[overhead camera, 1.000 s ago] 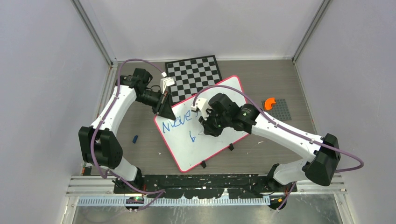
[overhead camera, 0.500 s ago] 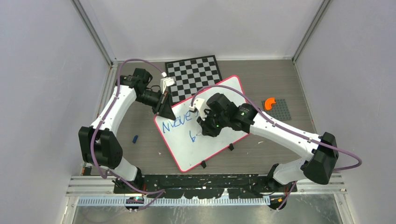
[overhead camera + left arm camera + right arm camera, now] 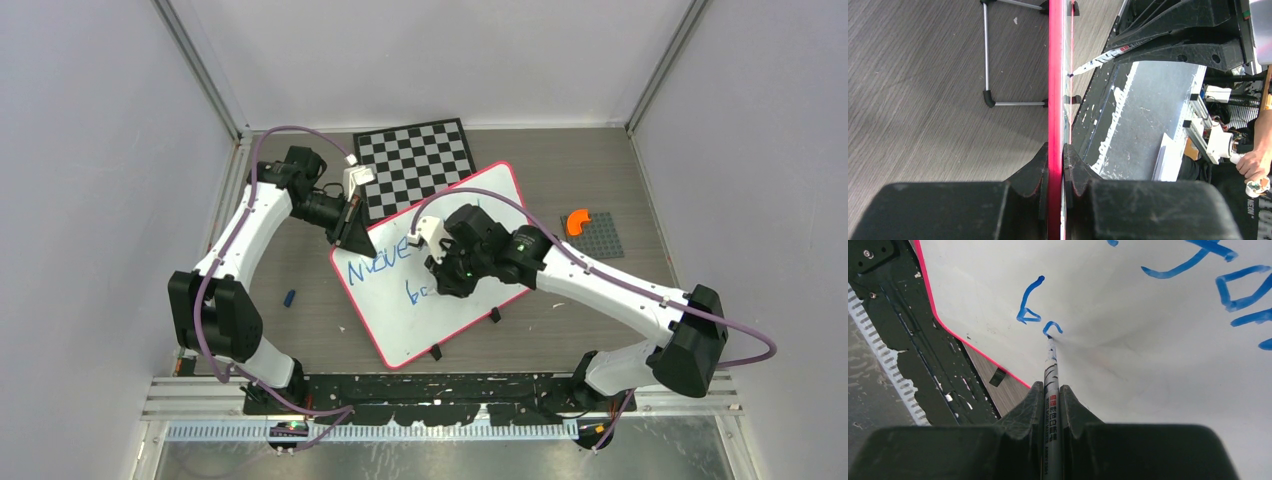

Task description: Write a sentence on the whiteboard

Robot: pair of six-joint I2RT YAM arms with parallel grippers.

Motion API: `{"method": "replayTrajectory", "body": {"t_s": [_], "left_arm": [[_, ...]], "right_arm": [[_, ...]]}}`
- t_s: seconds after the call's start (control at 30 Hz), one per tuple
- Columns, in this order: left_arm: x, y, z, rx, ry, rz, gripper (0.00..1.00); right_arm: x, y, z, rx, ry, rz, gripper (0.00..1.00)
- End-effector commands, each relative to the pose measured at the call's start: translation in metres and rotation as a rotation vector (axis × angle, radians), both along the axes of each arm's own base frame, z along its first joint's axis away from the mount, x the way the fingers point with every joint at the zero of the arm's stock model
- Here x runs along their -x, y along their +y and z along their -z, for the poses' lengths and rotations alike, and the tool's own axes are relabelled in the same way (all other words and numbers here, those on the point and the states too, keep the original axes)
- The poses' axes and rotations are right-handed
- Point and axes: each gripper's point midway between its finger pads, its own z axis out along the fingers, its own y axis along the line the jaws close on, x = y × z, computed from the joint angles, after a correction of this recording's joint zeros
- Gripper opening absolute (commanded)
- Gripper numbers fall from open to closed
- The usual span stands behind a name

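Note:
The whiteboard [image 3: 470,195], white with a red-pink rim, lies tilted across the middle of the table. My left gripper [image 3: 350,236] is shut on its far left rim, seen edge-on in the left wrist view [image 3: 1055,75]. My right gripper [image 3: 438,272] is shut on a grey marker [image 3: 1052,385], its tip touching the board [image 3: 1148,340]. The sentence [image 3: 380,262] is blue lettering: a first line reading about "Nueve", and below it a "b" and a part-drawn curve [image 3: 1052,327] at the marker tip. The rest of the first line is hidden under my right arm.
A black-and-white checkered board [image 3: 415,150] lies behind the whiteboard. A grey baseplate [image 3: 598,235] with an orange piece [image 3: 576,220] sits at the right. A small blue cap [image 3: 289,298] lies on the table at the left. Black clip feet [image 3: 494,315] stick out at the board's near edge.
My right gripper has shifted slightly right along the second line. A new small curved stroke now stands beside the "b". The left arm has not moved.

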Motion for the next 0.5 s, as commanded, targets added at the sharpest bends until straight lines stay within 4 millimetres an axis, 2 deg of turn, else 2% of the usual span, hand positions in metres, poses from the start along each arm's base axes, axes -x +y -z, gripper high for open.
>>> {"method": "replayTrajectory", "body": {"t_s": [0.0,0.27,0.47], "left_arm": [[-0.013,0.009,0.002,-0.05,-0.13,0.012,0.0],[-0.013,0.009,0.001,-0.052,-0.134,0.011,0.0],[-0.012,0.009,0.002,-0.052,-0.134,0.011,0.0]], "right_arm": [[-0.024,-0.005,-0.027,-0.02,-0.118,0.048,0.0],[-0.029,0.003,-0.039,-0.042,-0.13,0.048,0.0],[-0.02,0.009,-0.041,-0.062,-0.087,0.017,0.0]]}}
